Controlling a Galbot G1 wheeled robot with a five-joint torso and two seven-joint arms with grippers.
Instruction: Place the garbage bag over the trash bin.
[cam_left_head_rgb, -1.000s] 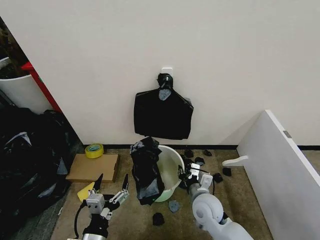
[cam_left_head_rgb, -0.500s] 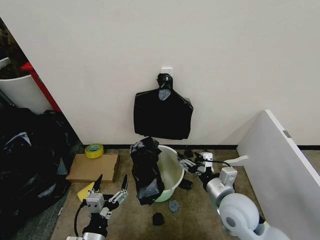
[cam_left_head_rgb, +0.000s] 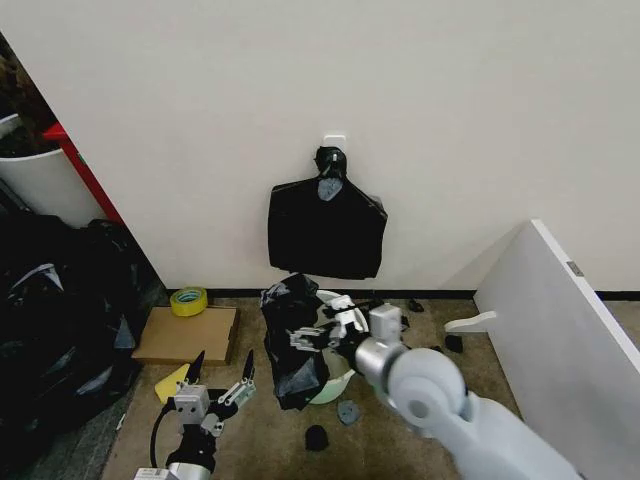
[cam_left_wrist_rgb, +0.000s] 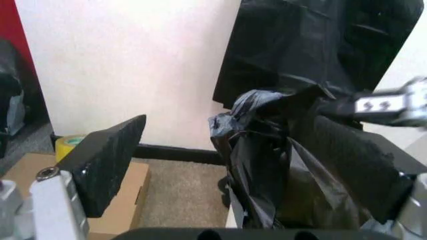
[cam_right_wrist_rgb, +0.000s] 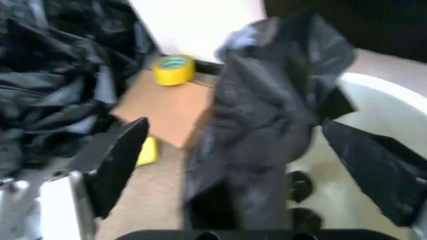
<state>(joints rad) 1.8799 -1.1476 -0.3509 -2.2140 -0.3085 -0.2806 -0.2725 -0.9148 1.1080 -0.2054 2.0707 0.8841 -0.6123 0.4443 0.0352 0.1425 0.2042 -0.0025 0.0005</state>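
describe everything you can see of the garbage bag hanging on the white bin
The garbage bag is thin, glossy black plastic, crinkled and bunched into a tall loose column. It is draped over the near left rim of the trash bin, hanging down the outside wall toward the floor, its top crumpled above the rim; the rest of the rim is uncovered. The right gripper, open, reaches in at its upper part.

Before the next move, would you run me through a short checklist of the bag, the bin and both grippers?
1. Garbage bag hangs bunched over the near-left rim of the trash bin, mouth not spread: not ok.
2. Bin upright: ok.
3. Right gripper at the bag, fingers open on either side: ok.
4. Left gripper open, held up to the left of the bin: ok.
5. Bag gripped: not ok.
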